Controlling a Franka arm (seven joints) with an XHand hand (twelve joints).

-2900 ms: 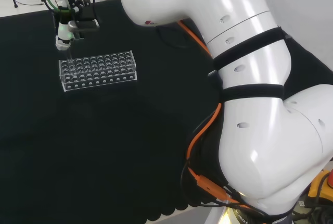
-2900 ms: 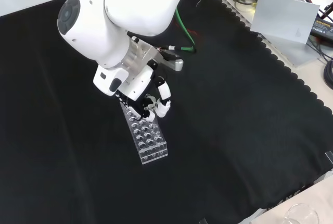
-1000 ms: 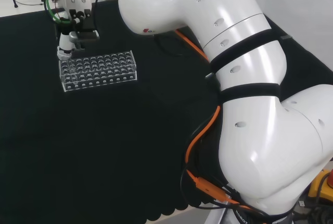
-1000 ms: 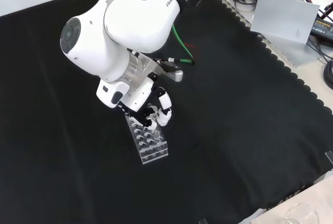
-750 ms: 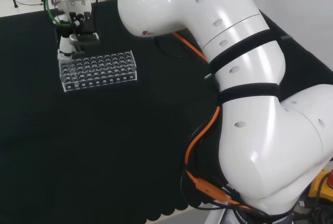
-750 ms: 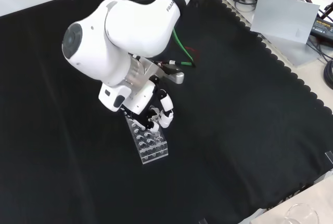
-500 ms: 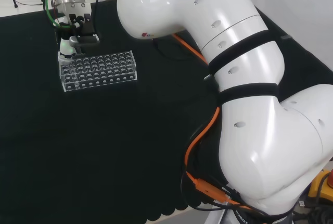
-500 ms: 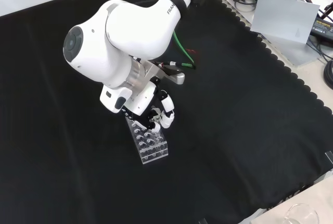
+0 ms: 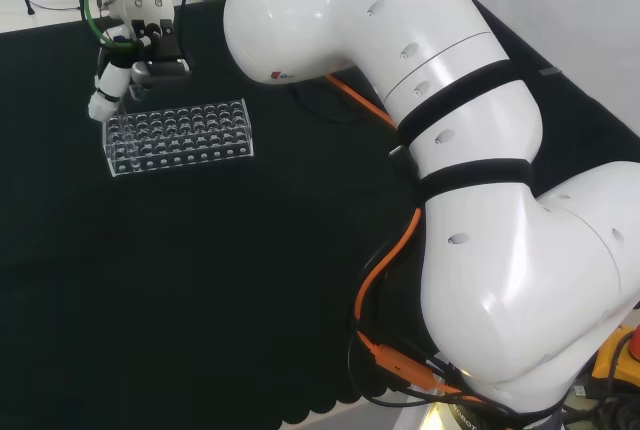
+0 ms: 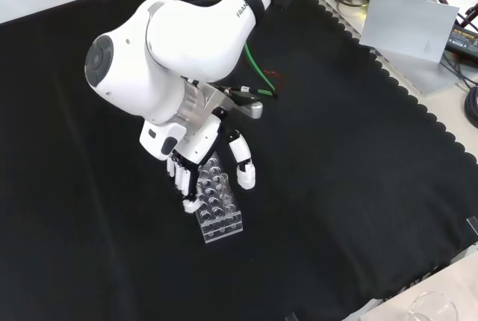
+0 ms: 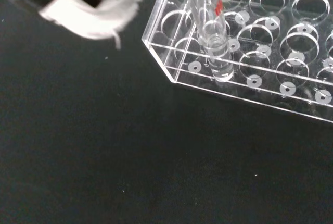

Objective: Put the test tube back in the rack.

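Hand: the hand (image 10: pixel 196 166) hangs over the far end of the rack in the front view, fingers (image 10: pixel 184 181) straightened and pointing down along the rack's left side, thumb (image 10: pixel 244 169) spread out to the right and apart from them. It has hold of nothing. In the head view it (image 9: pixel 112 80) sits at the rack's far left corner.
Test tube: the clear test tube (image 11: pixel 213 41) stands upright in a hole of the rack, in the outer row next to a corner, its rounded bottom down at the rack's base plate. A small red mark shows on its wall higher up. None of the hand is touching it in the wrist view.
Rack: the clear plastic test tube rack (image 10: pixel 216 205) lies on the cloth, long side running away from the camera in the front view and left to right in the head view (image 9: pixel 180 134). Rows of round holes across its top (image 11: pixel 270 36); the other holes near the tube look empty in the wrist view.
Cloth: black cloth (image 10: pixel 351 187) covers the bench, scalloped along its right edge in the front view.
Arm: the white arm link (image 10: pixel 172 45) with its round grey cap stands above the hand in the front view; green and orange cables run along it.
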